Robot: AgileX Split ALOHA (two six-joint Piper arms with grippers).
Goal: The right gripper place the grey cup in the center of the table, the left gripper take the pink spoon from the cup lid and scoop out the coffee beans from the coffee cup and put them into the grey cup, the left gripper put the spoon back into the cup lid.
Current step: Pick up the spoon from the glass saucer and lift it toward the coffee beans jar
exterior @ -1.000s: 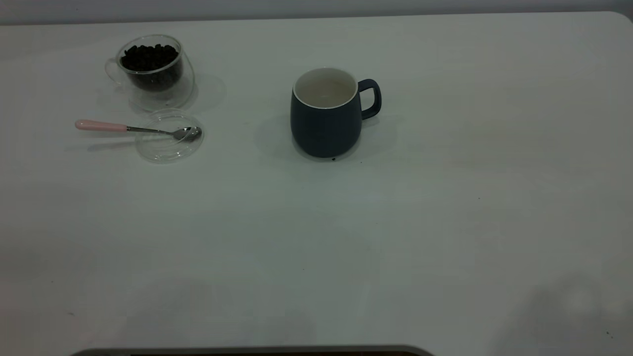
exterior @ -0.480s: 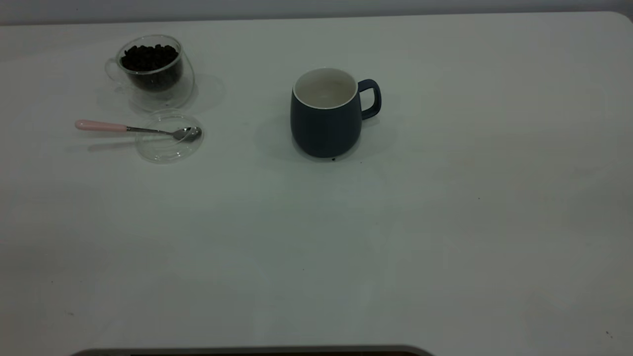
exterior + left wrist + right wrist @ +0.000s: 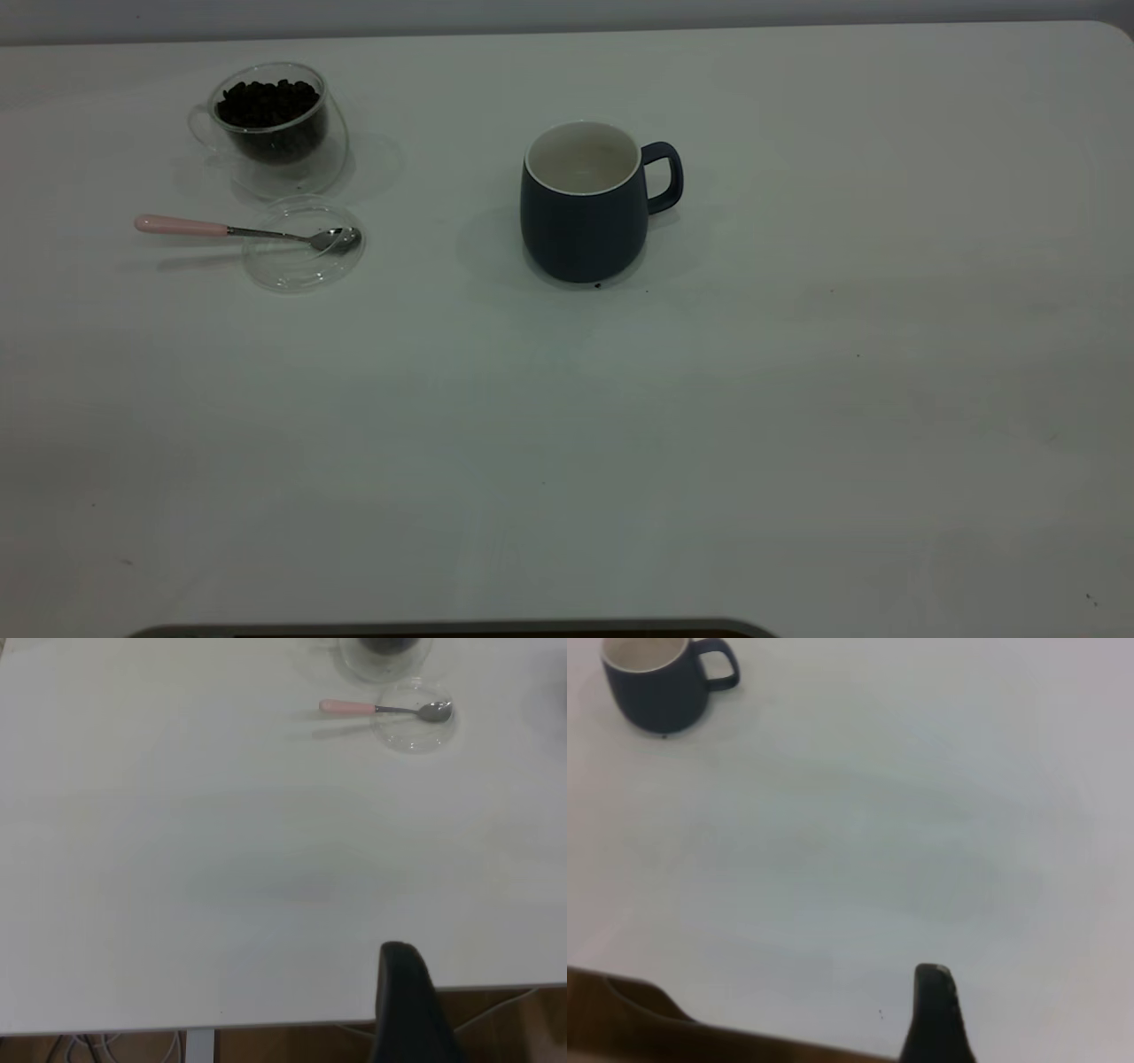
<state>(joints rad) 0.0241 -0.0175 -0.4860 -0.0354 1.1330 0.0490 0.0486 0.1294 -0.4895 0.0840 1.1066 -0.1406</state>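
**Spoon on lid, mug mid-table**

White tabletop (image 3: pixel 797 399) carries a dark blue-grey ceramic mug (image 3: pixel 585 208) near its middle. Pink-handled silver teaspoon (image 3: pixel 239 232) rests its bowl in the clear round lid (image 3: pixel 301 261), beside the clear glass cup (image 3: pixel 275 124) of dark coffee beans (image 3: pixel 266 99). No writing shows. Both grippers' openings: cannot tell.

Through the left wrist view we look across the table (image 3: pixel 221 868), plain white, whose edge gives way to a brown floor (image 3: pixel 292 1043) with a pale table leg (image 3: pixel 201 1045) and some cables (image 3: pixel 97 1047) beneath. On the far part of the tabletop we see the pink spoon (image 3: pixel 386 709) lying with its silver bowl resting in the cup lid (image 3: pixel 415 730) and its pink handle reaching out past the rim. Just beyond the lid we catch only the base of the coffee cup (image 3: pixel 383 654), dark inside. We see one black part of the left gripper (image 3: pixel 409 1010) over the table edge, well apart from the spoon
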